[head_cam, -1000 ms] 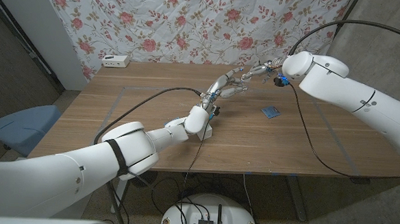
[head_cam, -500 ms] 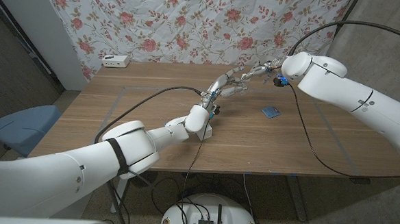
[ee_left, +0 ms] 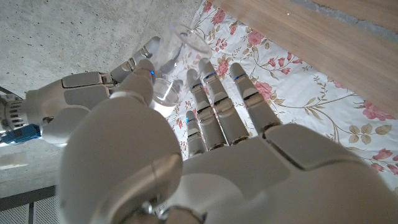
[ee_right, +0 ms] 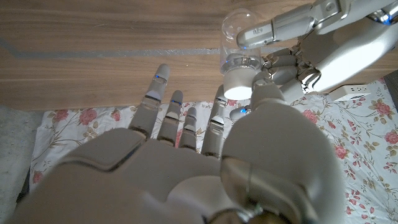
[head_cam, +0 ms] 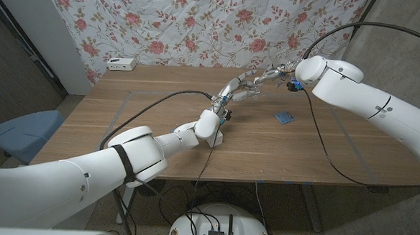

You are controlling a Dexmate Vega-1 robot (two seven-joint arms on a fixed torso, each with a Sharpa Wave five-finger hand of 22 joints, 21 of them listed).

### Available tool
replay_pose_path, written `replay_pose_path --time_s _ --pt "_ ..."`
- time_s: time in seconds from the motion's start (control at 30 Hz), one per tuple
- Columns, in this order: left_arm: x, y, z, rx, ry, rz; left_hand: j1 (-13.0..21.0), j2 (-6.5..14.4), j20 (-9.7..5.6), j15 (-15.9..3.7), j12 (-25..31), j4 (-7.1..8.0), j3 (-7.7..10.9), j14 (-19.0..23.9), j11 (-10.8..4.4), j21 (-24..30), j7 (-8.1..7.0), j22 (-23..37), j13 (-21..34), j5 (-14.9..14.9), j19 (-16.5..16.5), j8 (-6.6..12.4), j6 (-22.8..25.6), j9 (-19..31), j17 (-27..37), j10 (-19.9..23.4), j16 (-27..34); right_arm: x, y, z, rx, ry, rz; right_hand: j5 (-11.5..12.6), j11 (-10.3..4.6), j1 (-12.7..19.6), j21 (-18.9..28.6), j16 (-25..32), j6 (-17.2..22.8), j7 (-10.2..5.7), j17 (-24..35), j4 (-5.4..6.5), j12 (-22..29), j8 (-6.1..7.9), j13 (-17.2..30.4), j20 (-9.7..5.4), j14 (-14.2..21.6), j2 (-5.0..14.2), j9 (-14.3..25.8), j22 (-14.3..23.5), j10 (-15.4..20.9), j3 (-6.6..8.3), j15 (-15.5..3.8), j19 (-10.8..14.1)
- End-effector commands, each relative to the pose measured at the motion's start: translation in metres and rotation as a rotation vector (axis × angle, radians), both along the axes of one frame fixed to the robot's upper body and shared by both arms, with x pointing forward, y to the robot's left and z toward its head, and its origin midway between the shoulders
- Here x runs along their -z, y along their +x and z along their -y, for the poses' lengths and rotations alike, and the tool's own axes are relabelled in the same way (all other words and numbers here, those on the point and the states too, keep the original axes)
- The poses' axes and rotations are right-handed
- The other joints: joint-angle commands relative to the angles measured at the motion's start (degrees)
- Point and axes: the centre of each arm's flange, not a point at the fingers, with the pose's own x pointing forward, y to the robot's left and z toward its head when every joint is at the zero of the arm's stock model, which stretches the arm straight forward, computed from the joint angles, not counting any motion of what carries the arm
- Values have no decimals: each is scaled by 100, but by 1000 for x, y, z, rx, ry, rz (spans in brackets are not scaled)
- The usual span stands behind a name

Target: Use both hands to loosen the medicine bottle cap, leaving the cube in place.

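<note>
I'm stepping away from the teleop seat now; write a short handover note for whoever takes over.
Left hand grips the clear medicine bottle in the air above the table.
Right hand has thumb and fingers at the white cap.
Blue cube lies on the table, apart from both hands.
Done: bottle lifted, both hands on it.
Left: twisting the cap; whether it is loose yet cannot be told.

A wooden tabletop (head_cam: pixel 159 129) is stretching out under my arms, with faint taped lines showing on it. A small blue cube (head_cam: pixel 284 118) is lying on it, near my right hand (head_cam: pixel 273 72) and just to the near side of it. A white power strip (head_cam: pixel 121 63) is sitting at the far edge, well apart from my left hand (head_cam: pixel 233 91).
</note>
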Motion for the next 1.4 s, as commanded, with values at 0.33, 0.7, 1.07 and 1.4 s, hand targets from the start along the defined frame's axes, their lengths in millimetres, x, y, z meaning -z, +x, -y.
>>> replay_pose_path --time_s 0.33,0.7,1.07,1.4 --pt "1 -3 -1 12 -2 15 -10 52 -7 -472 43 25 32 44 -298 -10 -30 31 26 47 16 -6 43 12 15 301 9 4 -2 -3 22 -2 17 32 -180 188 28 44 51 -115 10 -98 -16 33 17 -59 78 112 32 15 68 88 -64 40" --pt "1 -2 -1 12 1 8 -25 50 -4 -466 37 30 35 34 -311 -10 -42 31 26 47 13 -9 40 12 11 286 2 4 -2 -2 25 6 26 1 -370 303 11 53 160 -343 26 -158 -21 61 17 -101 92 254 23 16 132 159 -156 32" --pt "1 -1 -1 9 2 2 -34 52 -4 -467 35 32 34 47 -287 -10 -56 31 26 46 13 -9 43 12 14 281 8 3 1 0 15 19 18 -42 -567 412 -3 71 289 -578 48 -187 -38 89 15 -163 111 411 12 19 156 236 -276 15" --pt "1 0 0 8 6 -5 -41 46 1 -469 38 28 38 36 -319 -9 -66 31 26 47 14 -8 49 12 11 289 2 4 2 3 2 27 4 -61 -637 449 -28 68 215 -910 94 -156 -70 13 16 -224 35 602 -9 22 106 317 -355 -57"
